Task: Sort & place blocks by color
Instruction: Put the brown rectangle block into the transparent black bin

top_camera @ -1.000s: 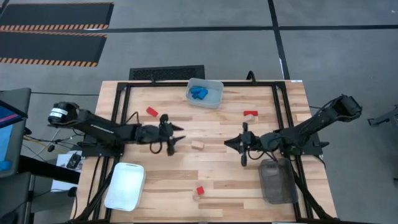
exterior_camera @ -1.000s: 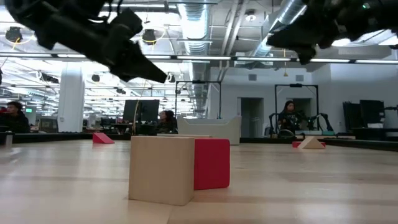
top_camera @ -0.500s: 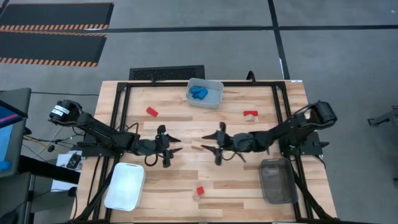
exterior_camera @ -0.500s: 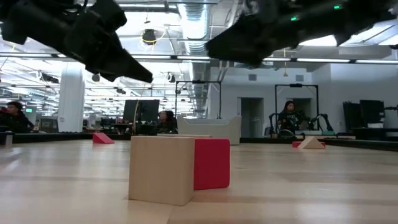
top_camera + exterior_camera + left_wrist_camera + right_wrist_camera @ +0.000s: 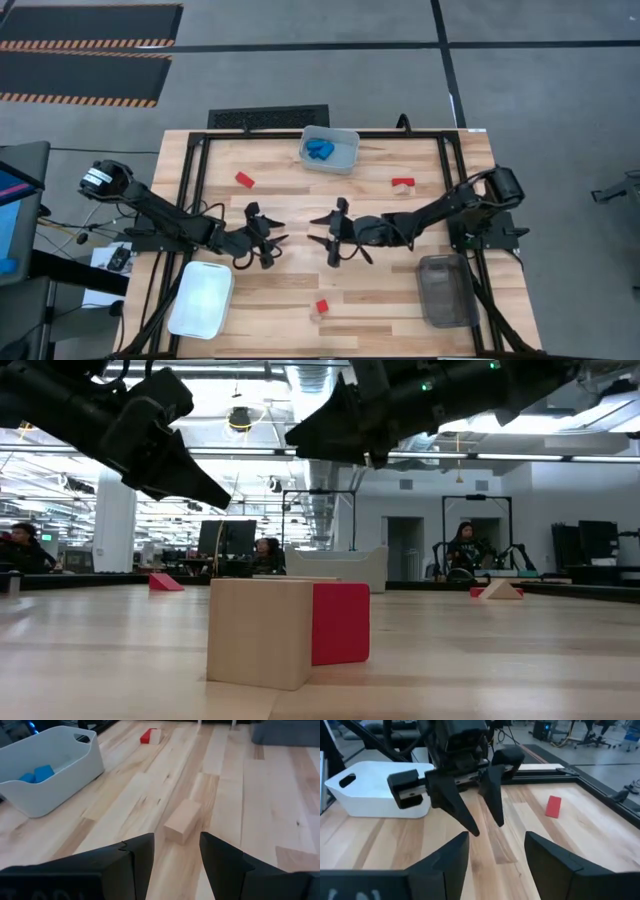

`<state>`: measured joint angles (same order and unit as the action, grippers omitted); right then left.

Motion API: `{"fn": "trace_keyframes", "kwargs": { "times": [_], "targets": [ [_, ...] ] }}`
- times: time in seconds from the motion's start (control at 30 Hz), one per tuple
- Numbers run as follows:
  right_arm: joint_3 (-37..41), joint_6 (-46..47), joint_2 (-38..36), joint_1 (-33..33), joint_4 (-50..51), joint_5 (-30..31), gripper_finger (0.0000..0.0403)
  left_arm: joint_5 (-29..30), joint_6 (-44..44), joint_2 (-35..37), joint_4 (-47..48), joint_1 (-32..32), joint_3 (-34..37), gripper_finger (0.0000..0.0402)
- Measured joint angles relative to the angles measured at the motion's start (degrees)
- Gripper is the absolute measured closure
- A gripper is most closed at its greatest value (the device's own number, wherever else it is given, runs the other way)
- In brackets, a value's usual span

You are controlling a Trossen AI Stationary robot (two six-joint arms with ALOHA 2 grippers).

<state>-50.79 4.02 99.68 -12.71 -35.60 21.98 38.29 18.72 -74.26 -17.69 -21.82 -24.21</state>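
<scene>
A tan block (image 5: 182, 820) lies flat on the table just ahead of my open left gripper (image 5: 176, 837) (image 5: 280, 232); in the high view my right gripper covers it. My right gripper (image 5: 314, 230) (image 5: 496, 835) hangs open above the table's middle, tips facing the left gripper (image 5: 486, 827). A red block (image 5: 244, 179) lies at the far left, and a red and tan pair (image 5: 403, 184) at the far right. Another red and tan pair (image 5: 320, 308) (image 5: 340, 622) lies near the front edge. Blue blocks (image 5: 320, 150) lie in the far bin (image 5: 346, 140).
A white bin (image 5: 200, 298) stands at the near left and a grey bin (image 5: 443, 290) at the near right. A black frame (image 5: 200, 170) runs around the table. People sit in the room beyond the table (image 5: 465, 545).
My right gripper has travelled toward the table's left edge to the middle of the table, over the tan block, and has opened on the way. My left gripper has drawn back a little toward the left edge. No block has moved.
</scene>
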Motion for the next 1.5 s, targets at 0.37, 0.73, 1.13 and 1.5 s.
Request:
{"fn": "trace_keyframes", "kwargs": {
  "times": [0.37,0.73,1.13,1.5],
  "targets": [
    [-0.04,7.32,0.00,0.19,5.28,0.46,0.0240,1.22,0.50,0.00,0.13,0.07,0.01,0.0252],
    [-0.04,-0.38,-0.02,0.04,4.29,0.66,0.0236,1.20,-1.35,-0.06,0.24,0.09,0.00,0.0249],
    [0.00,0.63,-0.18,-0.86,8.02,3.66,0.0194,-8.28,-15.28,-18.51,-24.96,5.85,-0.07,0.0169],
    [0.08,6.79,-9.64,-1.65,29.73,10.44,0.0186,-9.52,-17.46,-26.25,-28.34,6.80,-4.00,0.0148]
  ]
}}
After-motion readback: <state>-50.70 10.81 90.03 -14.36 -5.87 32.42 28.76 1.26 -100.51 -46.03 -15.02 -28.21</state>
